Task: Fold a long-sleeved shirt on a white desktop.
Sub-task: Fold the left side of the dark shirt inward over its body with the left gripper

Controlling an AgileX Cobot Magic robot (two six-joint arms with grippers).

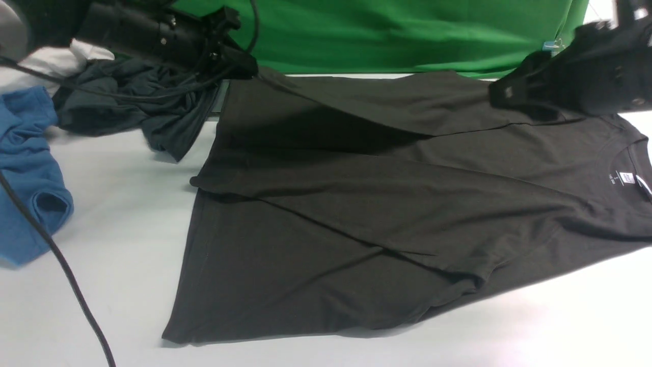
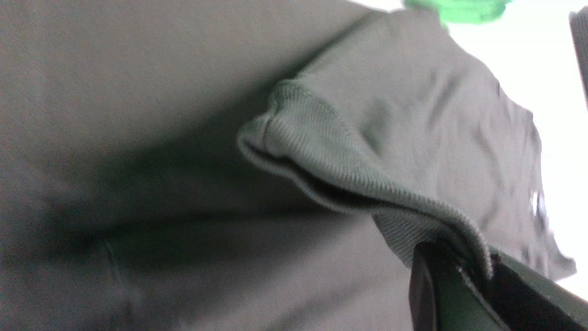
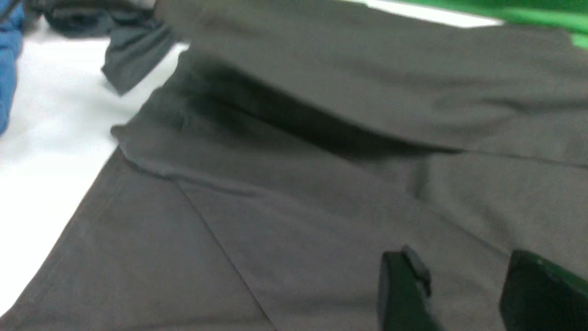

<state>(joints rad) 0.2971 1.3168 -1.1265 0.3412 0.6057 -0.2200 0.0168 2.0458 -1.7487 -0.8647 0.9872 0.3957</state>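
Note:
The long-sleeved shirt (image 1: pixel 387 204) lies spread on the white desktop (image 1: pixel 112 219), dark brownish-black, its neck and small white label (image 1: pixel 627 177) at the right. One sleeve lies folded across the body. At the shirt's far left corner my left gripper (image 1: pixel 248 70) is lifting the other sleeve. In the left wrist view that gripper (image 2: pixel 477 269) is shut on the ribbed cuff (image 2: pixel 321 151) of the sleeve. My right gripper (image 1: pixel 503 94) hovers over the far right shoulder. In its wrist view it (image 3: pixel 464 280) stands open above flat shirt fabric (image 3: pixel 321 193), holding nothing.
A dark grey-green garment (image 1: pixel 137 112) lies bunched at the back left, next to a blue garment (image 1: pixel 25 173) and a white cloth (image 1: pixel 51 61). A black cable (image 1: pixel 61 265) crosses the table's left side. The green backdrop (image 1: pixel 397 30) hangs behind.

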